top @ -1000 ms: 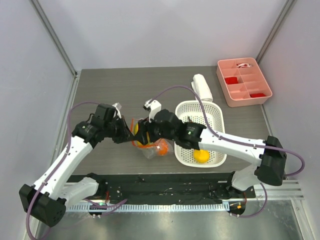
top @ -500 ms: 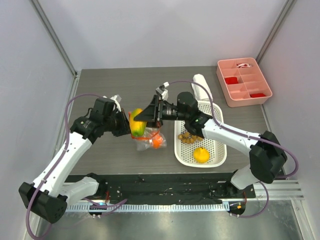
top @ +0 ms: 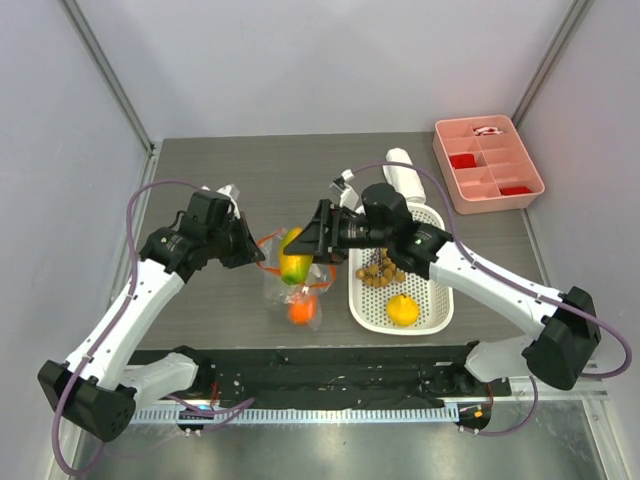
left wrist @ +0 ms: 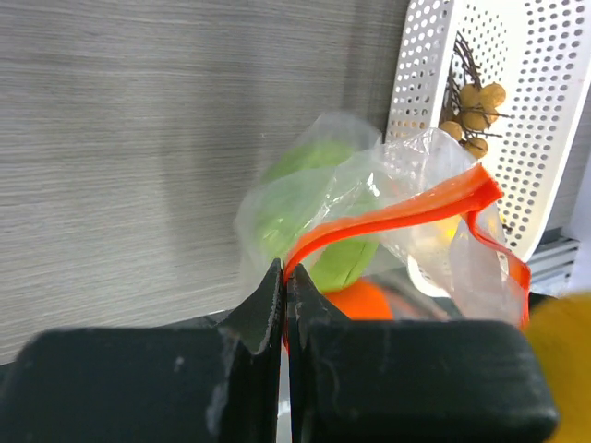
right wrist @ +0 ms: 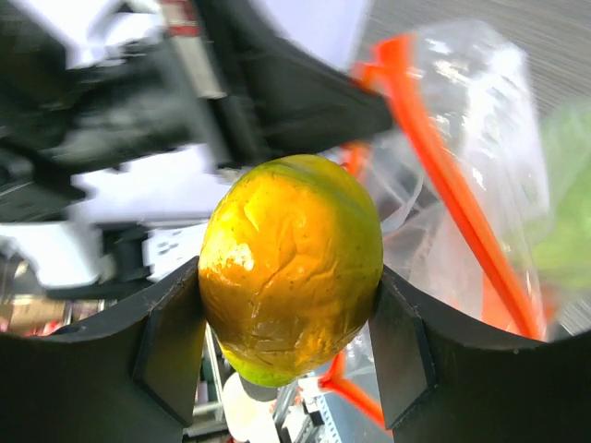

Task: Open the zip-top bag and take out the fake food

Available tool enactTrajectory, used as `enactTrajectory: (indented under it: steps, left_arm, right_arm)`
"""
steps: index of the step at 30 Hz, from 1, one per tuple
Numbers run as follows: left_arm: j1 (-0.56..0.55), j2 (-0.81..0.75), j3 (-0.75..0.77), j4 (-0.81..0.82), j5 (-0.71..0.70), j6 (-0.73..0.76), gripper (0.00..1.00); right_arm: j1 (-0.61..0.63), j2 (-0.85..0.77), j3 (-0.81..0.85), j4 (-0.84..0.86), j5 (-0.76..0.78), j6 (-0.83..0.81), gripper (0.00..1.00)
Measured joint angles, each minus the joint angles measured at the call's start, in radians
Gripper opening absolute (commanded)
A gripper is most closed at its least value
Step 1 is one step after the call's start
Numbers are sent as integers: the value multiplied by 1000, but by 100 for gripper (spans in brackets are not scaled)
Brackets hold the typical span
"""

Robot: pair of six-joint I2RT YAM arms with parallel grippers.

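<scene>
My left gripper [top: 254, 251] [left wrist: 284, 275] is shut on the orange-red zip strip [left wrist: 397, 216] of the zip-top bag [top: 283, 292], which hangs crumpled over the table. Inside the bag I see a green fruit [left wrist: 309, 214] and an orange [top: 303, 312]. My right gripper [top: 303, 256] [right wrist: 290, 309] is shut on a yellow-green mango [top: 294, 266] [right wrist: 291, 277], held just at the bag's mouth, beside the left fingers. The clear bag [right wrist: 480, 129] shows behind the mango in the right wrist view.
A white perforated basket [top: 430, 235] stands right of the bag, with brown grapes [top: 378, 270] and a yellow lemon [top: 402, 310] in it. A white object [top: 403, 170] lies behind the basket. A pink compartment tray [top: 487, 165] sits at the back right.
My right gripper has risen a little with the mango, still at the bag's mouth. The bag has swung and its orange now hangs lower. The left gripper keeps its hold.
</scene>
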Motion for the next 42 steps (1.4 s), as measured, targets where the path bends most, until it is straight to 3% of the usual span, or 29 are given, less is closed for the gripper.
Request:
enactTrajectory:
  steps: [1, 6, 9, 12, 19, 21, 23, 26, 28, 29, 31, 36, 42]
  left_arm:
    - [0, 3, 5, -5, -7, 6, 0]
    - [0, 6, 13, 14, 34, 19, 0]
    - [-4, 9, -21, 98, 120, 3, 0]
    - [-26, 37, -58, 158, 167, -26, 0]
    - [-65, 130, -71, 220, 198, -71, 0]
    - [-93, 156, -71, 256, 200, -92, 0]
    - [-118, 174, -72, 287, 202, -109, 0]
    - [-140, 185, -72, 311, 204, -125, 0]
    - [-140, 188, -72, 314, 201, -127, 0]
    - [-139, 188, -72, 314, 199, -128, 0]
    - [-139, 188, -72, 315, 198, -129, 0]
    - [-138, 188, -72, 311, 188, -123, 0]
    - [-138, 182, -31, 214, 103, -76, 0]
  right_arm:
    - [-1, -7, -8, -26, 24, -1, 43]
    - [-26, -77, -80, -195, 164, -31, 36]
    - [-42, -109, -121, -227, 216, -42, 39]
    - [-55, -146, -194, -225, 227, -39, 46]
    - [-145, -225, -316, -196, 179, -36, 49]
    - [-175, -269, -360, -190, 163, -31, 59]
    - [-195, -299, -393, -189, 150, -29, 62]
    - [-238, -358, -454, -190, 118, -19, 77]
    - [-282, -415, -491, -198, 104, -2, 79]
    - [-306, -443, -508, -202, 93, 6, 89]
    - [-364, -497, -534, -213, 65, 32, 93]
    - [-463, -533, -489, -420, 87, 19, 94]
    - [-470, -371, -251, -761, 294, -170, 94]
